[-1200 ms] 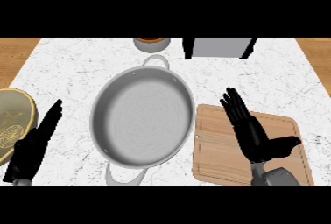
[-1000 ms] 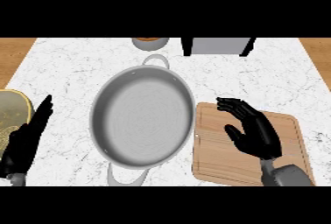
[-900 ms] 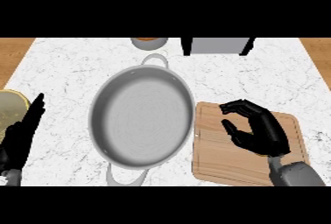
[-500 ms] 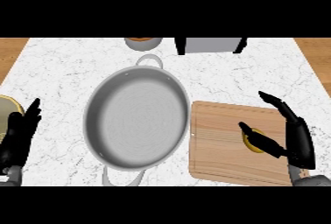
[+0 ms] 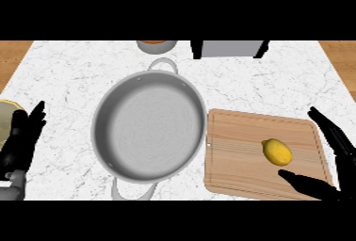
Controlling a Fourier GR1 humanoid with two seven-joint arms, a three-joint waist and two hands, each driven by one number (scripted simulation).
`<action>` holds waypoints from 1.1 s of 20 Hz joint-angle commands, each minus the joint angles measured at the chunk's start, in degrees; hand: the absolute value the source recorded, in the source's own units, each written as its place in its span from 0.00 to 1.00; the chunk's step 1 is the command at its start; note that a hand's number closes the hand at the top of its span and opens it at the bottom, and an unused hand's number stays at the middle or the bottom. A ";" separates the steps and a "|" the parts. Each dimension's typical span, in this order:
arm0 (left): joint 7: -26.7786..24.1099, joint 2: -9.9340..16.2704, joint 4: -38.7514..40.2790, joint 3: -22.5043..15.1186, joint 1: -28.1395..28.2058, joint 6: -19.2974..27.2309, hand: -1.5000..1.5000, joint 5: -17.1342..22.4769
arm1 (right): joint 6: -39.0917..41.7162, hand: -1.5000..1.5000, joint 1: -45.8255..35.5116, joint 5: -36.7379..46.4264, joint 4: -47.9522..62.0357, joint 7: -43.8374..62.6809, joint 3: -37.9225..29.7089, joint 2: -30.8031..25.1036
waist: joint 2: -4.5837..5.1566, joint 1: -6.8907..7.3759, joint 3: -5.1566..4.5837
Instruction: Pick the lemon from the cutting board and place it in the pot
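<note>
A yellow lemon (image 5: 277, 152) lies on the wooden cutting board (image 5: 240, 160) at the right. My right hand (image 5: 337, 155) is open at the view's right edge, fingers straight along the board's right side and the thumb stretched over its lower corner, with the lemon lying free between them. The large grey pot (image 5: 149, 126) stands left of the board with nothing in it. My left hand (image 5: 20, 139) rests open at the left edge, fingers up.
A cup with a brown inside (image 5: 156, 46) and a grey box (image 5: 228, 48) stand at the back of the marble counter. A yellowish plate (image 5: 8, 113) shows at the far left edge, partly behind my left hand.
My right hand has moved to the right off the board's middle and spread, uncovering the lemon. The view has shifted so the plate at the left is mostly out of sight.
</note>
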 commanded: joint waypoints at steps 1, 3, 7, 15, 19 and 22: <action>0.42 0.45 -0.15 0.16 0.40 -1.00 0.50 0.08 | 6.81 0.00 2.10 5.85 -7.75 15.14 -0.54 -8.03 | -0.03 0.34 -0.07; 1.66 0.38 1.54 0.87 -2.44 -0.39 0.50 -0.03 | 13.65 0.00 2.15 4.51 -12.48 20.84 -0.83 -12.44 | 0.03 -0.48 -0.15; 0.49 -1.23 2.27 -0.73 -2.85 0.18 0.50 -1.57 | 23.95 0.00 0.58 5.21 -17.82 33.49 3.96 -14.90 | 0.26 0.65 -0.07; 3.38 0.22 -2.89 0.93 -0.99 -2.85 0.50 -0.54 | 36.96 0.00 -4.83 -0.63 -21.30 49.03 7.77 -11.25 | 0.20 1.81 0.24; -0.92 -2.35 -1.33 1.83 1.09 -3.15 0.50 -1.66 | 40.83 0.00 -8.10 -1.07 -18.53 51.58 4.24 -6.70 | 0.27 1.64 0.25; 1.08 -1.96 -0.27 2.93 -1.76 -3.91 0.50 -3.13 | 41.77 0.00 -6.89 2.68 -18.57 52.41 6.08 -3.11 | 0.26 1.40 0.26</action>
